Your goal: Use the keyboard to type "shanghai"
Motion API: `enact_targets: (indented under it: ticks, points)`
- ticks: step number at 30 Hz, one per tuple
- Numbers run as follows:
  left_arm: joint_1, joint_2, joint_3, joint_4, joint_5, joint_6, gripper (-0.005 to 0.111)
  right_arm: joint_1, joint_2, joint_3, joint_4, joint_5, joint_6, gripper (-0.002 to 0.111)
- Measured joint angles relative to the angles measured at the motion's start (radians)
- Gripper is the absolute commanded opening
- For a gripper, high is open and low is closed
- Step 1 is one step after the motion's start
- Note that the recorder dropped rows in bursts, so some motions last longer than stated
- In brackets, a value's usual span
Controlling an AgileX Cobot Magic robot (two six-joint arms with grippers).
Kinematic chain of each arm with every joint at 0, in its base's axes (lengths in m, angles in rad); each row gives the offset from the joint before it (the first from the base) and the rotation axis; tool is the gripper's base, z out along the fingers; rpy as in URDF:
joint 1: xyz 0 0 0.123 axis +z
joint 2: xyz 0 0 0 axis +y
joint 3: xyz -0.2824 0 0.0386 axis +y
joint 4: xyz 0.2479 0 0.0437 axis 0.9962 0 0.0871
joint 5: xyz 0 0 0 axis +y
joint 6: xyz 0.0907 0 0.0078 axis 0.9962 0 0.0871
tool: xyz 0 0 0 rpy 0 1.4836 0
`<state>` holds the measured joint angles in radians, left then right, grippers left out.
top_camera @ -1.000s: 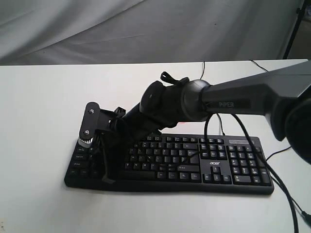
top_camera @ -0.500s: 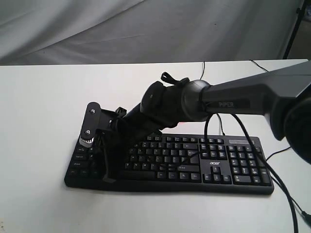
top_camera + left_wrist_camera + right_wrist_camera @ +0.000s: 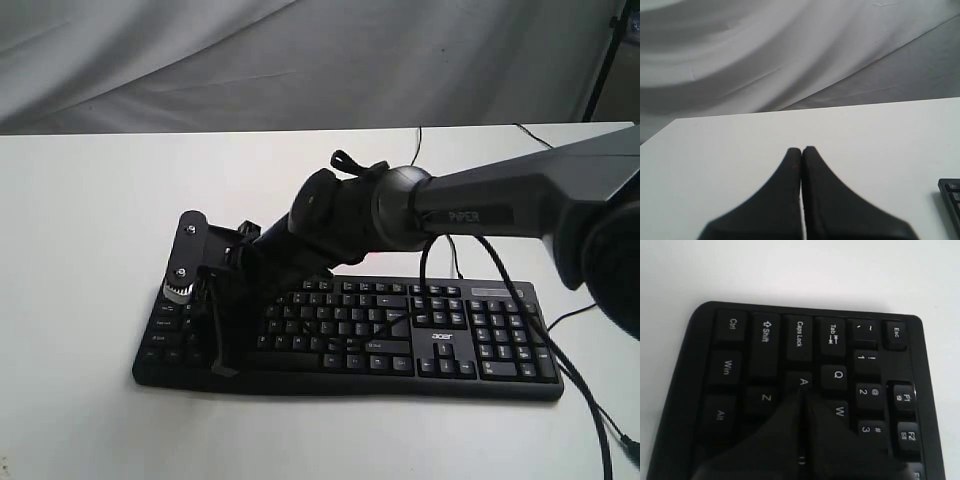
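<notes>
The black keyboard (image 3: 400,335) lies on the white table (image 3: 90,250), number pad to the right. My right arm reaches across it to its left end. The right gripper (image 3: 226,368) points down there, shut with nothing between its fingers. In the right wrist view the closed tips of the right gripper (image 3: 802,390) sit at the near edge of the A key (image 3: 803,381) on the keyboard (image 3: 765,335); whether they touch it I cannot tell. My left gripper (image 3: 801,149) is shut and empty over bare table, with only a corner of the keyboard (image 3: 952,192) beside it.
Thin black cables (image 3: 520,320) run from the right arm over the number pad and off the table's right side. A grey cloth backdrop (image 3: 300,60) hangs behind the table. A black stand leg (image 3: 605,60) is at the far right.
</notes>
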<state>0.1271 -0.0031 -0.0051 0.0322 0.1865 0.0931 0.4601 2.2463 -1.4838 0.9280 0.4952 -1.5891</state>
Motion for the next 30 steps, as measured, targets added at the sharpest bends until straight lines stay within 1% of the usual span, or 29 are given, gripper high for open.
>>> enact_targets:
  ticks: [8,16,26,30]
  points:
    - [0.0,0.0,0.0,0.0,0.0,0.0,0.001,-0.001,-0.074,0.0,-0.025,0.037,0.014,0.0]
    - [0.0,0.0,0.0,0.0,0.0,0.0,0.001,-0.011,-0.074,0.0,-0.053,0.07,0.03,0.0]
    - [0.0,0.0,0.0,0.0,0.0,0.0,0.001,-0.096,-0.091,0.0,-0.084,0.215,0.073,0.0]
    - [0.0,0.0,0.0,0.0,0.0,0.0,0.001,-0.112,-0.102,0.0,-0.145,0.243,0.136,0.0]
